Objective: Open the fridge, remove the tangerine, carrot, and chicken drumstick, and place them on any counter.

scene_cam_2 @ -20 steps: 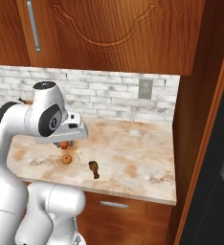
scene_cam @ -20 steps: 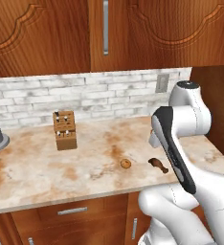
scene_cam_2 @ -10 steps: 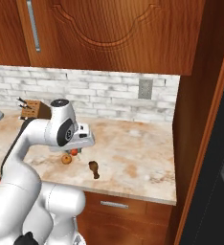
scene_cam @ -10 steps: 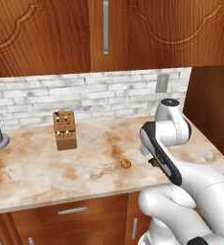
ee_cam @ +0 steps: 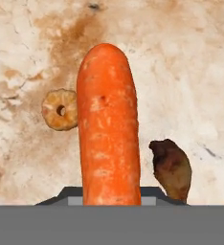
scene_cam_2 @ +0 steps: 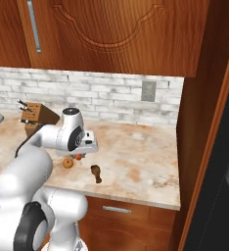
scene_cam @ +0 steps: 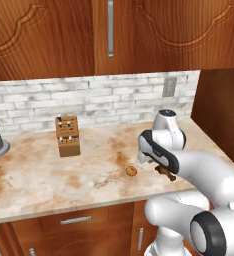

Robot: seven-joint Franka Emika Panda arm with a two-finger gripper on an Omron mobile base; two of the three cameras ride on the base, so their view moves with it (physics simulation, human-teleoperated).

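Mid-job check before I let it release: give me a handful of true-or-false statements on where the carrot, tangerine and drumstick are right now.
1. The pincer is shut on the carrot. True.
2. The tangerine is inside the knife block. False: it lies on the counter, well apart from the block.
3. The chicken drumstick lies on the counter. True.
4. In the hand view the carrot appears between the tangerine and the drumstick. True.
5. The carrot lies flat on the counter, free of the pincer. False: it is gripped at one end, and whether its far end touches the stone I cannot tell.
6. The drumstick sits against the backsplash. False: it lies nearer the counter's front edge.
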